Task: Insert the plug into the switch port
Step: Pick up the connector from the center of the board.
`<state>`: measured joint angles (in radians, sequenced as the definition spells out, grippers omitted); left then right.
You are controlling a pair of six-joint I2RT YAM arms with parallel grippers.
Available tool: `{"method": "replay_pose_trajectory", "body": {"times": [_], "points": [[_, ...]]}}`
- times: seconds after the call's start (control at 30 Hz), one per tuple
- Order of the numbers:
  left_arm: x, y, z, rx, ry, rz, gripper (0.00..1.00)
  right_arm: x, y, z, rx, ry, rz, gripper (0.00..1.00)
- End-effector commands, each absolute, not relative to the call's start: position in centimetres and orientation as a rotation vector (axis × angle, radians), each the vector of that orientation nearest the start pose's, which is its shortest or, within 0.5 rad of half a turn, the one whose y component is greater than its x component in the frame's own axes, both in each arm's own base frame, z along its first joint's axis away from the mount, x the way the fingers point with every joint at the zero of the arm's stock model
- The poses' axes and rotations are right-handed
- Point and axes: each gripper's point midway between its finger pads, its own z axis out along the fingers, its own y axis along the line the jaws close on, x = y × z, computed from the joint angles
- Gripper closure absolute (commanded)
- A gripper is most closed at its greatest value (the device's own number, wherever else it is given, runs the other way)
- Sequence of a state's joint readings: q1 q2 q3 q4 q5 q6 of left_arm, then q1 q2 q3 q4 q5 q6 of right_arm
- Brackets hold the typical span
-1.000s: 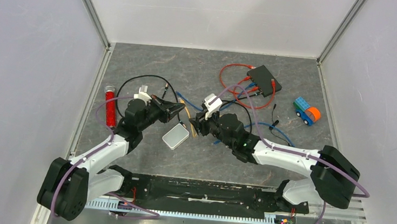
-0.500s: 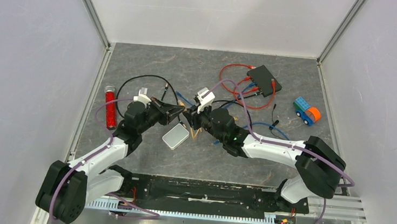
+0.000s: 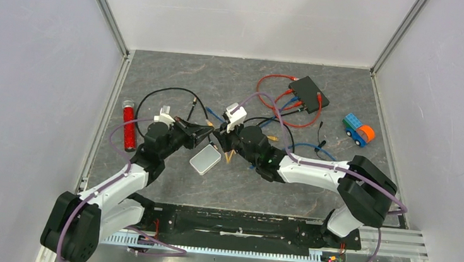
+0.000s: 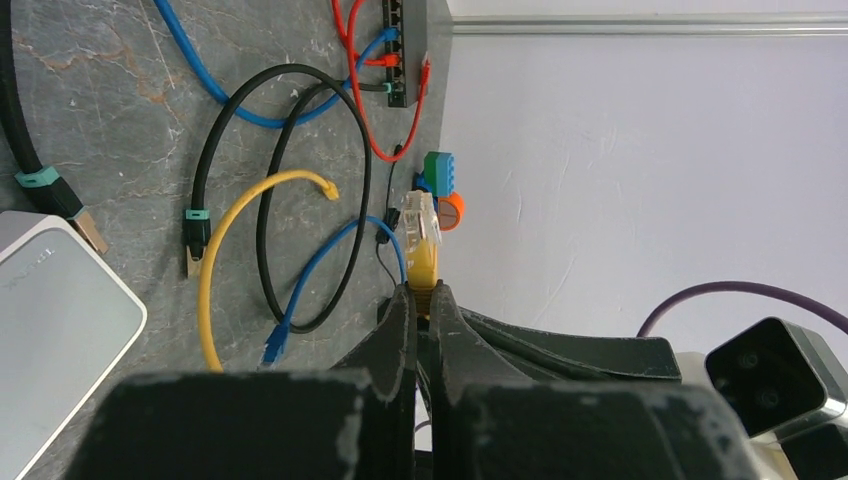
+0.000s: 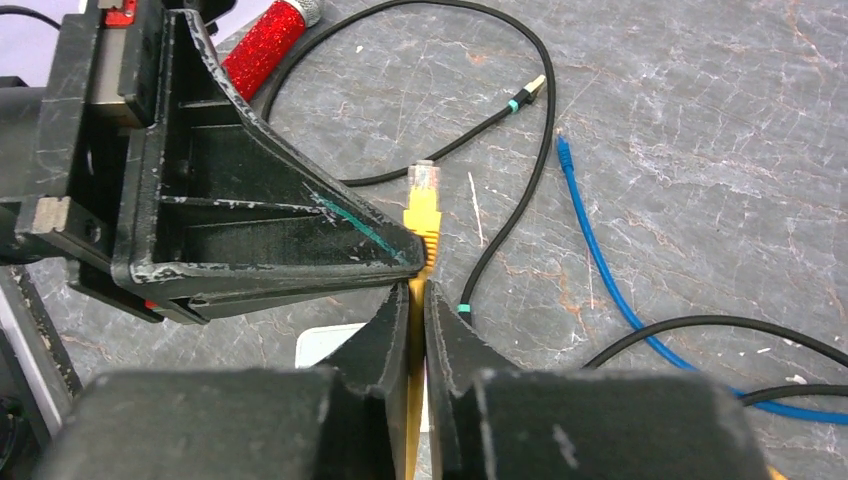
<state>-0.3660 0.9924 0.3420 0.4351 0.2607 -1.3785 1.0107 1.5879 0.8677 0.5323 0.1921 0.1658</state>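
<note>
While both grippers pinch one yellow lead in mid-air above the table, the step looks like a handover. The left gripper (image 4: 422, 295) is clenched on the plug (image 4: 420, 225) at its boot, with the clear tip poking past the fingers. The right gripper (image 5: 417, 290) is clamped on the cable (image 4: 203, 300) right behind it, its tips touching the left's. The switch (image 3: 309, 93) lies well apart at the far right, with red and blue leads already in it.

To do this well, one side should let go only once the other holds firm. The tip should stay bare and square to the port, and the cable needs enough slack.

A second ago the right gripper stood just apart from the left. Now it has closed in to meet it, while the left has barely shifted.
</note>
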Motion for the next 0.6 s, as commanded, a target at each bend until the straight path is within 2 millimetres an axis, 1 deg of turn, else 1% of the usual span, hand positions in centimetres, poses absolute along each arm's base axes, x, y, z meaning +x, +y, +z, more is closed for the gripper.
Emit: {"method": "replay_pose_trajectory", "body": {"times": [0.0,0.1,0.13,0.2,0.23,0.27,0.33,0.43,0.5,0.57], "points": [[27.5,-20.0,18.2,-0.762,1.858,-1.451,0.98,28.9,39.6,19.2,-0.54,1.656,0.674,1.0],[27.4,-19.8,18.3,-0.754,1.855,-1.435,0.97,28.8,39.1,19.3,-0.559,1.621,0.657,1.0],[27.4,-19.7,18.2,-0.753,1.86,-1.42,0.9,28.8,38.9,19.4,-0.575,1.613,0.638,1.0],[27.3,-19.3,17.4,-0.757,1.898,-1.363,0.67,29.0,37.8,19.1,-0.611,1.606,0.565,1.0],[27.2,-19.2,17.1,-0.748,1.92,-1.332,0.54,29.0,36.9,18.7,-0.625,1.604,0.524,1.0],[27.1,-18.9,16.6,-0.743,1.954,-1.291,0.44,29.1,35.9,18.6,-0.638,1.596,0.489,1.0],[26.9,-18.4,15.6,-0.707,2.024,-1.19,0.32,29.3,34.0,18.8,-0.653,1.573,0.436,1.0],[26.8,-17.2,14.2,-0.666,2.122,-1.022,0.26,28.8,31.8,18.7,-0.699,1.55,0.372,1.0],[26.9,-16.1,13.6,-0.652,2.172,-0.916,0.22,28.1,31.1,17.7,-0.744,1.563,0.357,1.0],[27.2,-15.0,12.9,-0.649,2.218,-0.816,0.2,27.2,31.0,16.1,-0.793,1.593,0.368,1.0]]}}
